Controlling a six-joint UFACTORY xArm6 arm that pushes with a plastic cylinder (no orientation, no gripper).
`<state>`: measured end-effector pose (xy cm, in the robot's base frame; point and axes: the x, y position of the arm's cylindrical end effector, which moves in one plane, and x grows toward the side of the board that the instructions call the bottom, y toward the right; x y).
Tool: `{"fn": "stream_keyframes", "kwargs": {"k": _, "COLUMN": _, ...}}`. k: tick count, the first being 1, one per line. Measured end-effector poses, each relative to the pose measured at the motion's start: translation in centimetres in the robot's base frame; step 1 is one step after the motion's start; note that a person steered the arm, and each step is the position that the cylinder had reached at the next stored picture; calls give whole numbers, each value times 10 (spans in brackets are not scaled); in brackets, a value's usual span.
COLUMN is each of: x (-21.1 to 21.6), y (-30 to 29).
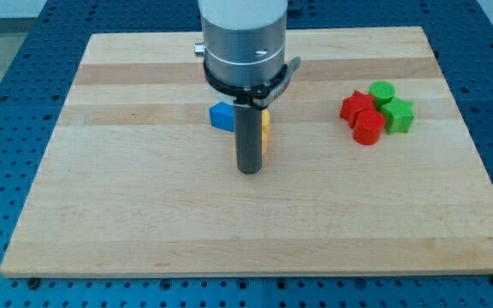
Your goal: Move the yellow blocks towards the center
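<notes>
My dark rod comes down from the arm at the view's top centre, and my tip (248, 170) rests on the wooden board (144, 214) near its middle. A yellow block (265, 133) shows as a thin strip just right of the rod, mostly hidden behind it; its shape cannot be made out. It sits close above and right of my tip, touching or nearly touching the rod. A blue block (222, 116) lies just left of the rod, partly hidden. Whether another yellow block lies behind the rod cannot be told.
At the view's right sits a tight cluster: a red star-like block (355, 106), a red cylinder (368, 128), a green cylinder (383, 91) and a green star-like block (398, 115). The board lies on a blue perforated table (7, 128).
</notes>
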<state>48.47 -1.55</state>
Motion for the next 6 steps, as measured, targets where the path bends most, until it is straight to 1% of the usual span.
{"fn": "stream_keyframes", "kwargs": {"k": 2, "x": -8, "y": -14}}
{"fn": "stream_keyframes", "kwargs": {"k": 4, "x": 3, "y": 11}}
{"fn": "stream_keyframes", "kwargs": {"k": 5, "x": -6, "y": 24}}
{"fn": "stream_keyframes", "kwargs": {"k": 6, "x": -20, "y": 24}}
